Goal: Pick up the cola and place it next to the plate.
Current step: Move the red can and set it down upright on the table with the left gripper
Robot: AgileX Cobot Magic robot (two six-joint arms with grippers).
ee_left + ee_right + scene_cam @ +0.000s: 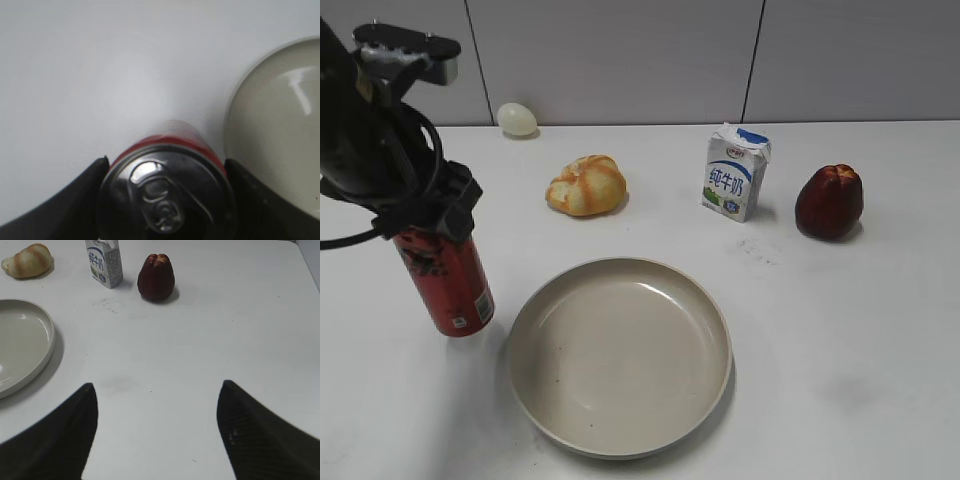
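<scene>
Right now my left gripper (432,225) has its jaws clamped on the top of the cola (448,280), one finger on each side of the can just under the rim. From the exterior view the can is held upright above the white table (840,340), its base off the surface as far as I can tell, just beside the left edge of the plate (620,355) with only a narrow strip of table between them. On my left wrist view I look straight down on the can's silver top and pull tab, the red side of the cola (167,200) showing below it, the dark fingers (65,200) pressed against both flanks, and the plate (275,135) curving in at the right.

My right gripper (157,432) hangs over bare table with its jaws spread wide and nothing between them; I cannot see this gripper in the exterior view. Its camera shows the plate (47,335) at the left edge, and farther back a bread roll (27,261), a milk carton (104,262) and a dark red fruit (156,277).

Behind the plate in the exterior view, the bread roll (586,186), the milk carton (736,172) and the dark red fruit (829,202) sit in a loose row, well apart from one another, and a pale egg (517,119) lies near the back wall.
</scene>
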